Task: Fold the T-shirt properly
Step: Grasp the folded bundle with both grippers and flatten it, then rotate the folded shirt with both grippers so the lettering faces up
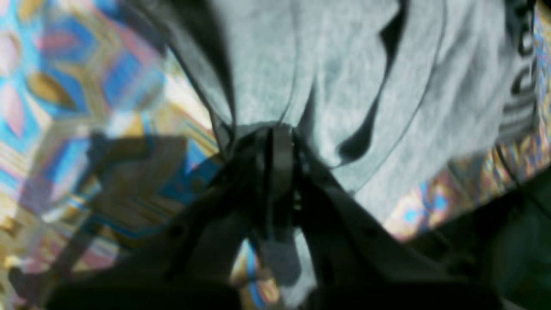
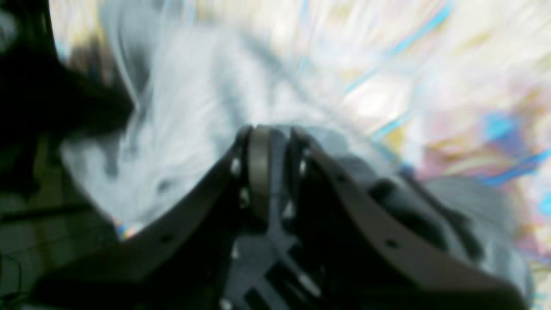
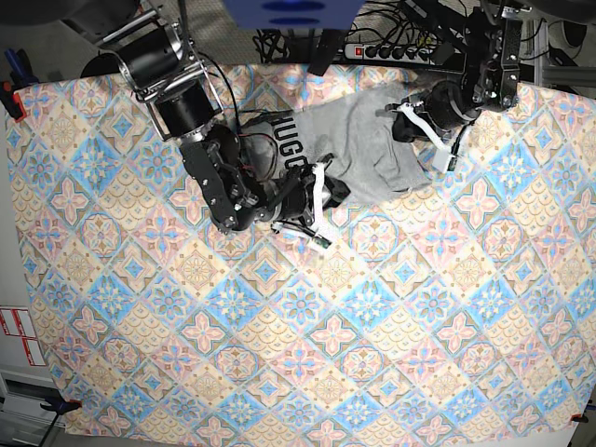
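Patterned pastel tablecloth [image 3: 279, 372] covers the whole work surface; the T-shirt [image 3: 368, 140] lies bunched near its far edge, between both arms. Its long axis runs roughly across the base view, the lettered end toward that view's left; neck and hem cannot be told apart. The left gripper [image 1: 282, 129] is clamped tight on a gathered fold of grey knit. The right gripper [image 2: 269, 131] appears pinched on the cloth, though blur limits certainty. Recommended procedure: draw both held points apart evenly to tension the fabric, then lay it flat before folding.
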